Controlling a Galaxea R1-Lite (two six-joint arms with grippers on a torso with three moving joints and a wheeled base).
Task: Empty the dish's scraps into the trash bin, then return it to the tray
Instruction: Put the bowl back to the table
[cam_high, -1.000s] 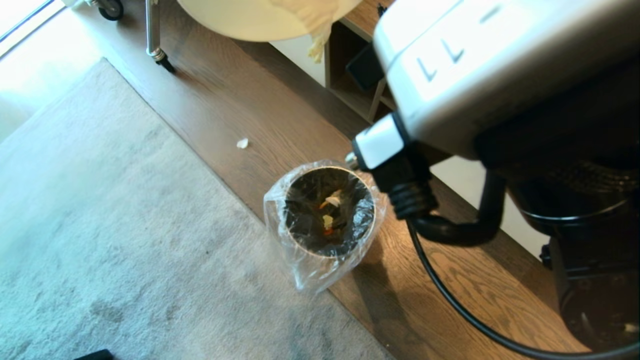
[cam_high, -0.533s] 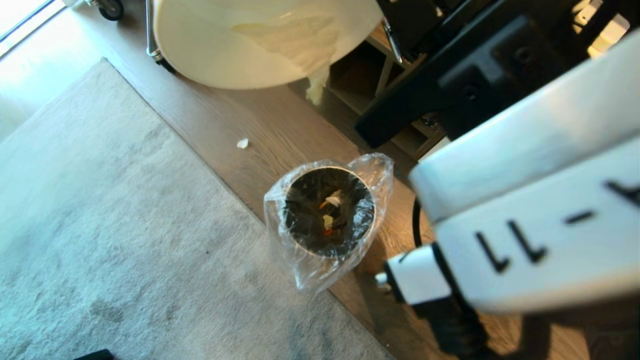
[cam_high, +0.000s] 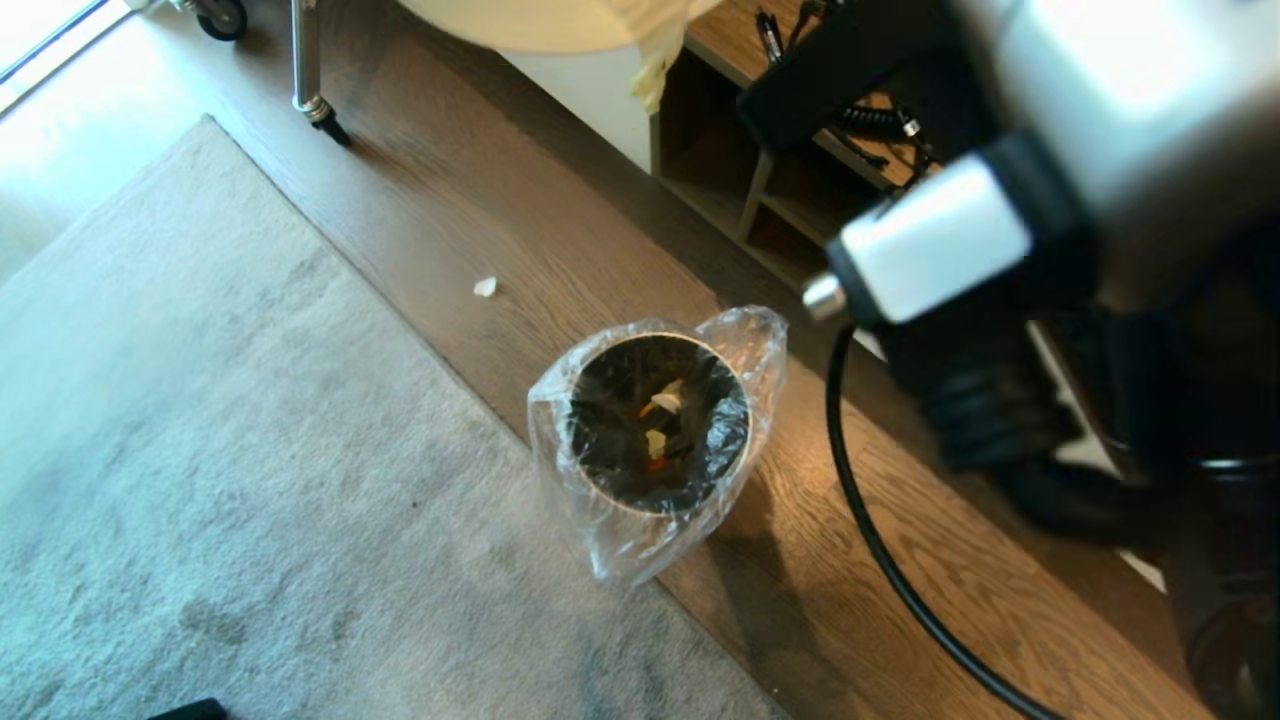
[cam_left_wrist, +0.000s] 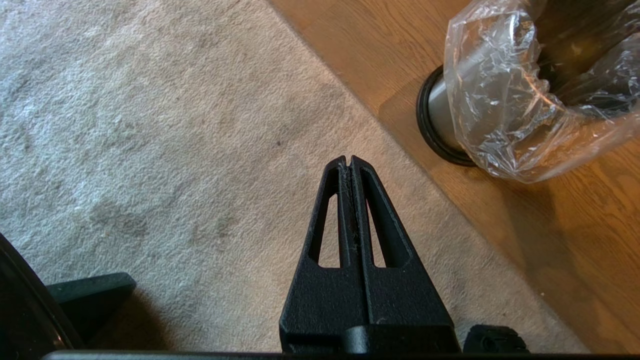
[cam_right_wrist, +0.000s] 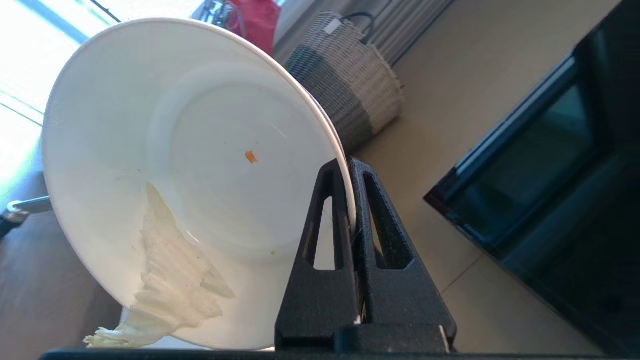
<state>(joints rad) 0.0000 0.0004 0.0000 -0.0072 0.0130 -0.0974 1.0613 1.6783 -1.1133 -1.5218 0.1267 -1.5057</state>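
Our right gripper (cam_right_wrist: 351, 200) pinches the dish (cam_right_wrist: 190, 165) rim; left gripper (cam_left_wrist: 349, 162) closed, empty. Clinging cabbage leaf (cam_right_wrist: 170, 280) could drop beside the trash bin (cam_high: 655, 425).

Warm wood floor (cam_high: 560, 250) with a shaggy grey rug (cam_high: 200, 480) beside it, open wooden shelf unit (cam_high: 760, 190) nearby, woven basket (cam_right_wrist: 350, 85) further back, sunlight coming in bright.
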